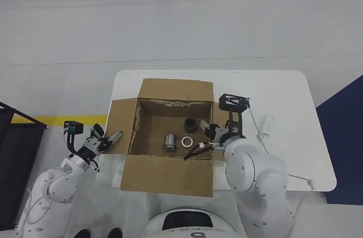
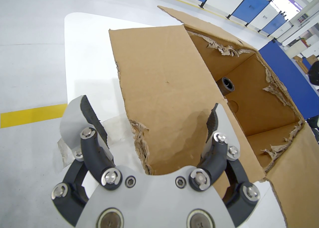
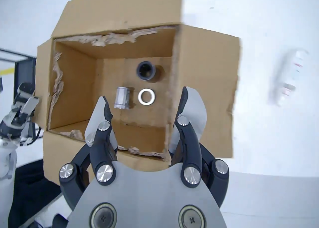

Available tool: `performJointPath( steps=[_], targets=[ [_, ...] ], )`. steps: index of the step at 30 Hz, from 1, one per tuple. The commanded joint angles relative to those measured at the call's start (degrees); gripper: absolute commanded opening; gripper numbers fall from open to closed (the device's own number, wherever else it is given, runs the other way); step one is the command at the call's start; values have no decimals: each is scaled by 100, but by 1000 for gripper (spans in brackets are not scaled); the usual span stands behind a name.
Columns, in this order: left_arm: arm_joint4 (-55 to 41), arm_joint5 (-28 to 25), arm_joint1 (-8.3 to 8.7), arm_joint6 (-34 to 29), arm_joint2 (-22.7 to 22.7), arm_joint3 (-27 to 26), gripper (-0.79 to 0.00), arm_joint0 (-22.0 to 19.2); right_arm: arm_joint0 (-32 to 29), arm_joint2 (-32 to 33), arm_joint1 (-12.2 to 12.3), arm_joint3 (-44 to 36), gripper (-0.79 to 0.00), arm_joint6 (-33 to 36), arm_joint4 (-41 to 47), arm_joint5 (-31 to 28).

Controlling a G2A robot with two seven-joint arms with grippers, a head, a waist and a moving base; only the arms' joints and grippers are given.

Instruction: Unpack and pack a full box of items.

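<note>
the right hand [image 3: 145, 100], spread wide and empty, hangs over the near right corner of the box [image 3: 206, 77]; the left hand [image 2: 149, 107], wider still and empty, sits just beside the left flap. reaching in, either could snag the torn wall and drag the box along the counter [image 1: 277, 89]. the brown box stands open there, edges ragged, with a metal cylinder [image 3: 122, 98], white ring [image 3: 147, 96] and dark tube [image 3: 147, 70] on its floor.
</note>
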Motion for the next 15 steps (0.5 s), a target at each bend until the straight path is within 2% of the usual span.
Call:
performJointPath(
  steps=[1, 3, 5, 7, 8, 14, 15],
  targets=[
    [0, 0, 0, 0, 0, 0, 0, 0, -233, 413, -10, 21, -157, -181, -49, 186],
    [0, 0, 0, 0, 0, 0, 0, 0, -410, 896, -53, 144, -120, -307, -217, 312],
    [0, 0, 0, 0, 0, 0, 0, 0, -342, 1282, -111, 320, -111, -239, -55, 244],
    [0, 0, 0, 0, 0, 0, 0, 0, -174, 1765, -171, 747, -166, -262, -197, 267],
    [0, 0, 0, 0, 0, 0, 0, 0, -28, 1908, -203, 961, -191, -196, -256, 201],
    [0, 0, 0, 0, 0, 0, 0, 0, 1022, 2562, -334, 2493, -169, 213, -778, -208],
    [0, 0, 0, 0, 0, 0, 0, 0, 1202, 2644, -356, 2721, -209, 237, -818, -233]
  ],
)
